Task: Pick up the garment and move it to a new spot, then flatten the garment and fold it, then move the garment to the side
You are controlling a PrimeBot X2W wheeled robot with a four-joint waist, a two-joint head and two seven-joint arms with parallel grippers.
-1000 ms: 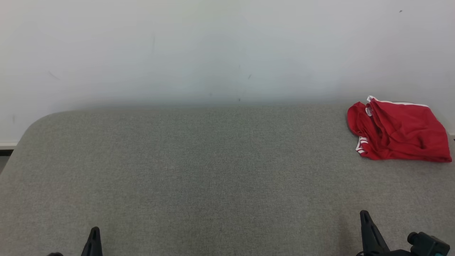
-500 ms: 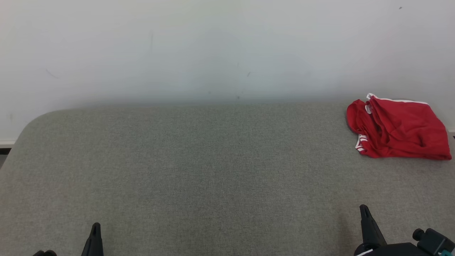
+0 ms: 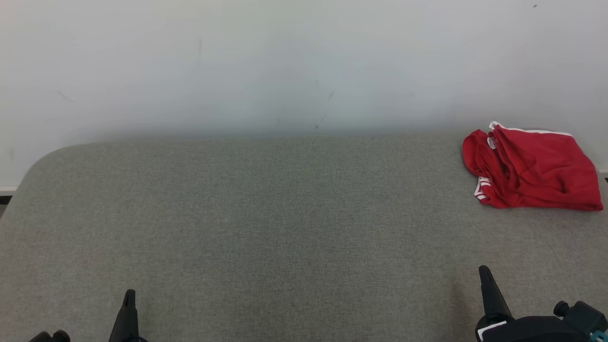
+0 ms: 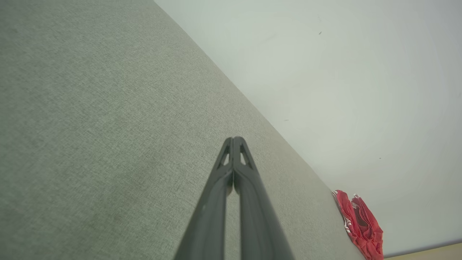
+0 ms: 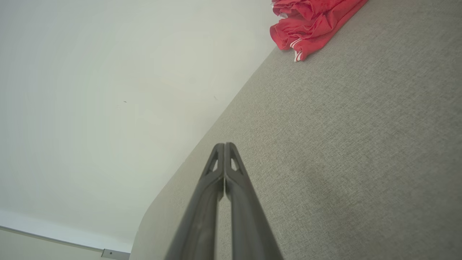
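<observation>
left gripper (image 3: 128,297) 7 o'clock, right gripper (image 3: 484,273) 5 o'clock, pointing 12, jaws together | garment (image 3: 532,167) lies 2 o'clock | both tips crept forward

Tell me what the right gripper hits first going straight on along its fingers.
Likely the white wall past the table; the red garment lies off that line, to the side. The right gripper is held up off the table.

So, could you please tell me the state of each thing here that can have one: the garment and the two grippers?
red garment: rumpled, not flattened, lying free at the far right of the grey table.
left gripper: shut, empty, at the table's near left.
right gripper: shut, empty, at the near right, well apart from the garment.
</observation>
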